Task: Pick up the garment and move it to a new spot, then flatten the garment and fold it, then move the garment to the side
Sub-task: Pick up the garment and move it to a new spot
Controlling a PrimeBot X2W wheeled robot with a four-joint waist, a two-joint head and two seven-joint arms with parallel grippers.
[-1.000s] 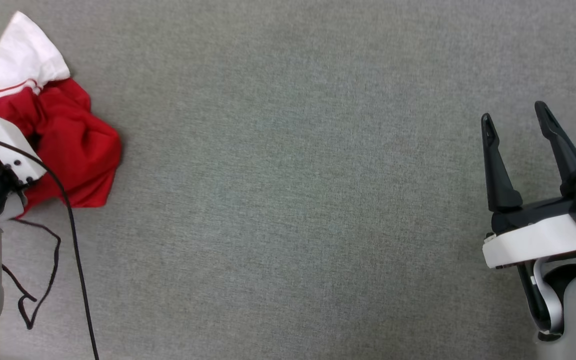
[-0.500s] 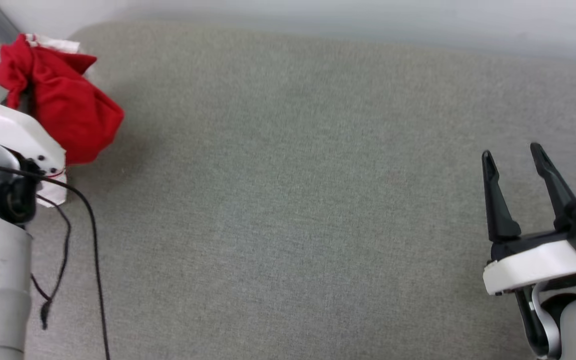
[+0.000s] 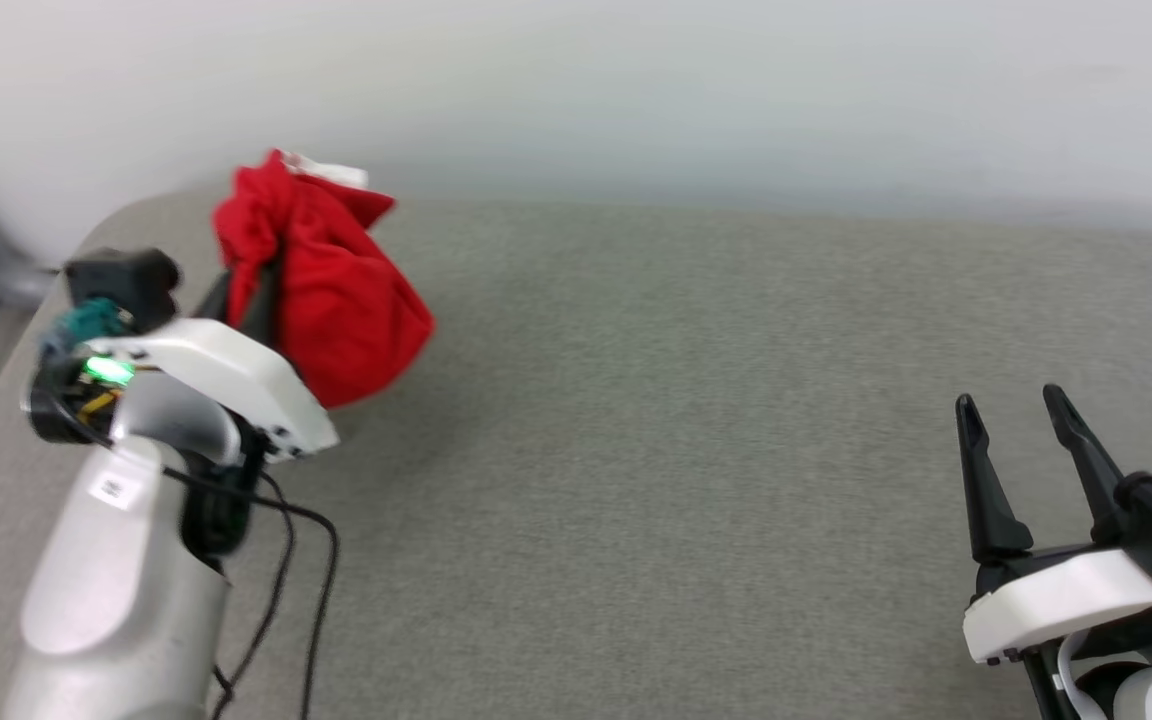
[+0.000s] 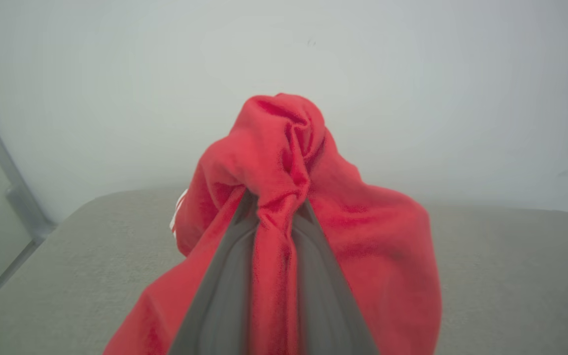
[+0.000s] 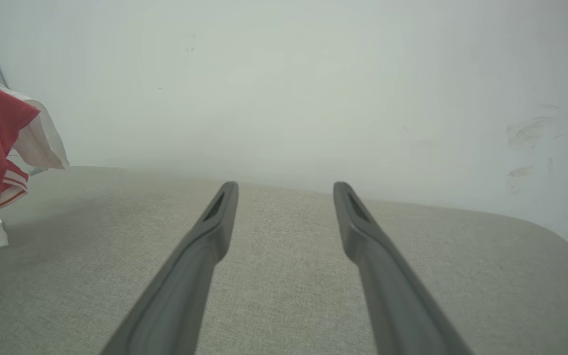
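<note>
Your left gripper (image 4: 278, 204) is pinching the shirt (image 4: 387, 246): a red fold is clamped btw its two fingers. The rest bunches round the tips and hangs below them, w/ a white sleeve (image 5: 42, 138) on the far side. Can't tell if its lowest edge touches the grey surface (image 3: 686, 450). Your right gripper (image 3: 1016, 425) is spread wide, nothing btw its fingers, well apart from the shirt.

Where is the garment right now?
Head view, upper left: the garment is bunched in the shut left gripper, by the grey surface's far left corner near the wall.
</note>
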